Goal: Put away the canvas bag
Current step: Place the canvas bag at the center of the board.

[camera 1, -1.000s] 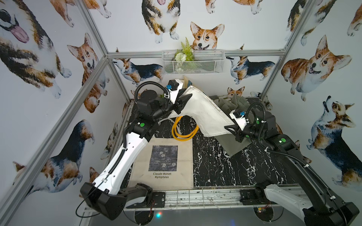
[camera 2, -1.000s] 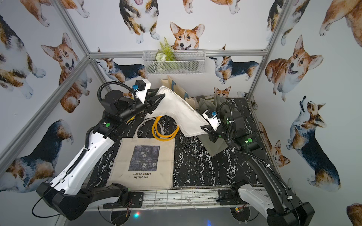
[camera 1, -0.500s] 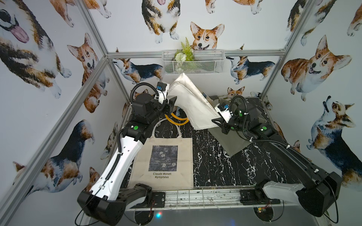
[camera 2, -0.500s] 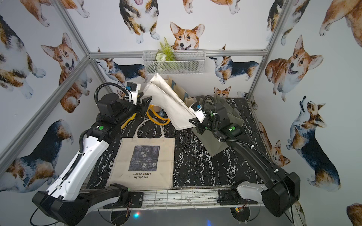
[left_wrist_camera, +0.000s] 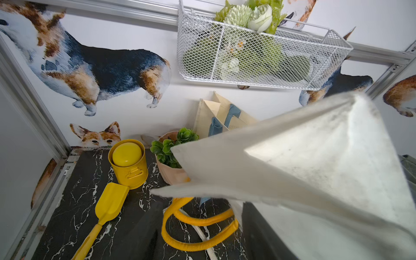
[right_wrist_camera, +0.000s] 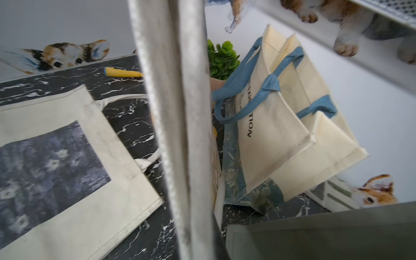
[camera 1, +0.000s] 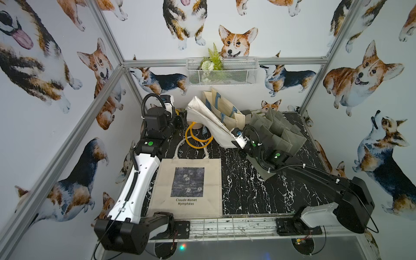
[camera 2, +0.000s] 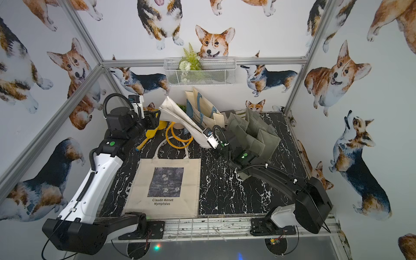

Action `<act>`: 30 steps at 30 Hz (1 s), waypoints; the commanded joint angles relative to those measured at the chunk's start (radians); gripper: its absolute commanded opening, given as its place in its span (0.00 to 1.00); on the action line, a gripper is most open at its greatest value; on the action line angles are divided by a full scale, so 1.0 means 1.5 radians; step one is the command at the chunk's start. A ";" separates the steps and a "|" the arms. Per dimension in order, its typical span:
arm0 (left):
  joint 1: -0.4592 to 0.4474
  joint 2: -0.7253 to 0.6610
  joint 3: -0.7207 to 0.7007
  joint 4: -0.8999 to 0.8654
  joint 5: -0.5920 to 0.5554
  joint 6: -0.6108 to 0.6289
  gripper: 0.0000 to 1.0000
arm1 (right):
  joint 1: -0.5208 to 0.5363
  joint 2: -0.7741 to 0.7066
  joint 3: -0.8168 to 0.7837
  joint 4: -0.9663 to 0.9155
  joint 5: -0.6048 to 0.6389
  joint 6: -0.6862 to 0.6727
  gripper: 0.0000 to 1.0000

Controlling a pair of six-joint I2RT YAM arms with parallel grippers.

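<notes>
The white canvas bag (camera 1: 210,122) with yellow handles (camera 1: 196,140) is held tilted above the back of the table, its upper corner raised toward the back wall. My right gripper (camera 1: 234,137) is shut on its lower edge. In the right wrist view the bag's folded edge (right_wrist_camera: 177,117) runs straight up from the jaws and hides them. My left gripper (camera 1: 182,116) is open just left of the bag's upper corner and apart from it. In the left wrist view the bag (left_wrist_camera: 292,171) fills the side, with its handles (left_wrist_camera: 198,234) hanging above the table.
A printed Monet tote (camera 1: 189,182) lies flat at front left. A cream bag with blue handles (camera 1: 226,110) stands against the back wall beside a grey folded organiser (camera 1: 278,132). A wire basket (camera 1: 221,72) hangs above. A yellow pot (left_wrist_camera: 128,162), scoop (left_wrist_camera: 109,203) and potted plant (left_wrist_camera: 173,148) are back left.
The left gripper has let go of the bag's upper corner and drawn back to the left. The right gripper has carried the bag leftward and toward the back wall.
</notes>
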 commanded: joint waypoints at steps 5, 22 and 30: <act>0.011 0.015 0.046 0.002 -0.025 -0.005 0.65 | 0.050 0.033 -0.031 0.241 0.124 -0.129 0.00; 0.083 -0.173 -0.121 -0.080 -0.304 0.168 0.73 | 0.239 0.127 -0.096 0.116 0.171 -0.032 0.01; 0.083 -0.183 -0.092 -0.128 -0.241 0.178 0.73 | 0.240 0.126 -0.005 -0.110 -0.048 0.067 0.47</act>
